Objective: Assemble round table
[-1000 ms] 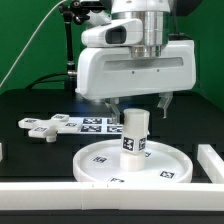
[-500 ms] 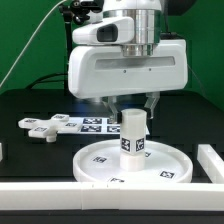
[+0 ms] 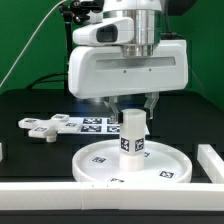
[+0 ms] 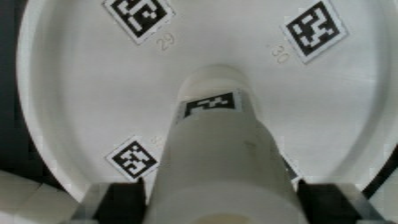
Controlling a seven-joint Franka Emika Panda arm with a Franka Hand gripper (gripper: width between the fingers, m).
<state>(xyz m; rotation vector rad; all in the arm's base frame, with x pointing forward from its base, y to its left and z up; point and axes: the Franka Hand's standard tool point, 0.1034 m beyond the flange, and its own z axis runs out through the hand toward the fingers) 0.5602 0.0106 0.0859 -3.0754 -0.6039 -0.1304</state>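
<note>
Since a second ago the arm's big white head has swung toward the exterior view's left. Over the last half second the disc and leg have shifted very slightly left.

From the exterior view, the gripper (image 3: 132, 105) hangs straight over the leg (image 3: 133, 135). That short, thick leg stands upright in the middle of the round disc (image 3: 100, 168), with a small tag on its side. One finger comes down on each side of its top.

The disc lies flat on the black table (image 3: 30, 105), near the front. Behind it, toward the exterior view's left, the cross-shaped base (image 3: 43, 126) lies flat and well apart from the disc, just beside the marker board (image 3: 92, 123). A white border frame (image 3: 212, 160) runs along the front and up the exterior view's right.

Of those outlying pieces, only a bit of the border frame appears in the wrist view, which looks straight down the leg (image 4: 222, 150) onto the disc (image 4: 214, 40). It shows three tags on the disc's face and one on the leg. It also shows the dark pads (image 4: 121, 200) sitting hard by the leg on both sides, with no gap I can make out.

The exterior view seems to leave a sliver of space by one finger. Still, the gripper (image 4: 221, 205) is actually squeezing the leg, not only bracketing it.
</note>
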